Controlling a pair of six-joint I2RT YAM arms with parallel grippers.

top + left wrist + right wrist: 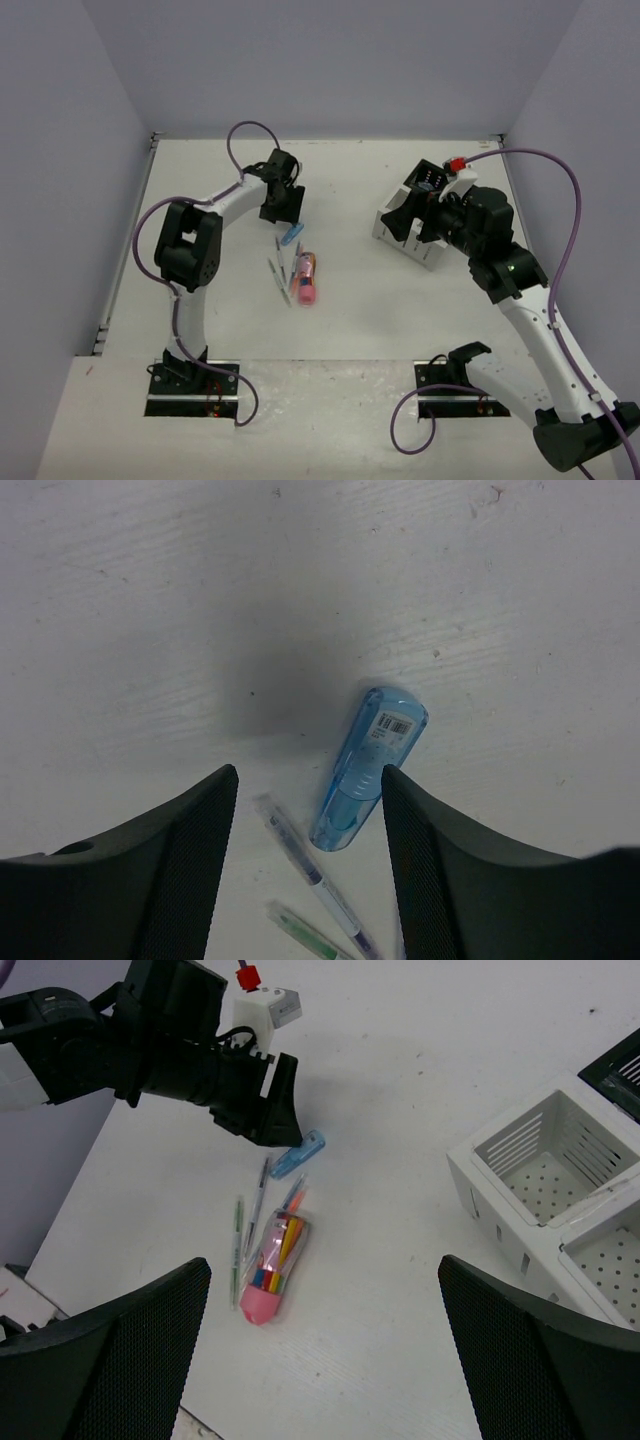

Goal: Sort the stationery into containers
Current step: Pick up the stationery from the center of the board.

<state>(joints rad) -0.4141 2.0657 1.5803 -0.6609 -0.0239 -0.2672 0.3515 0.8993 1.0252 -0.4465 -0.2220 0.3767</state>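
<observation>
left arm poised over the blue capsule, jaws apart

top external: the left gripper (283, 207) hangs at the far end of the stationery cluster, just above the blue capsule (291, 236). the pens (277, 270) and the pink case (304, 277) lie nearer the arm bases. the white container (392, 232) and its black half (428, 178) sit well apart across the table, largely covered by the right arm. the left arm is plainly the nearer one to the capsule.

left wrist: the left gripper (307, 780) is spread with nothing held. the blue capsule (370, 770) lies flat on the table, off-centre in the gap, its middle beside the tip of the finger on the right of this view. its long axis runs slantwise, from upper right to lower left, so the jaws would likely close across its width after a small sideways shift. a thin pen (315, 875) and a green pen (305, 930) lie close below it.

right wrist: the right gripper (325, 1270) is wide open and empty, looking from afar at the capsule (300, 1153), the pink case (272, 1265) and the white container (545, 1175), whose cells look empty.
</observation>
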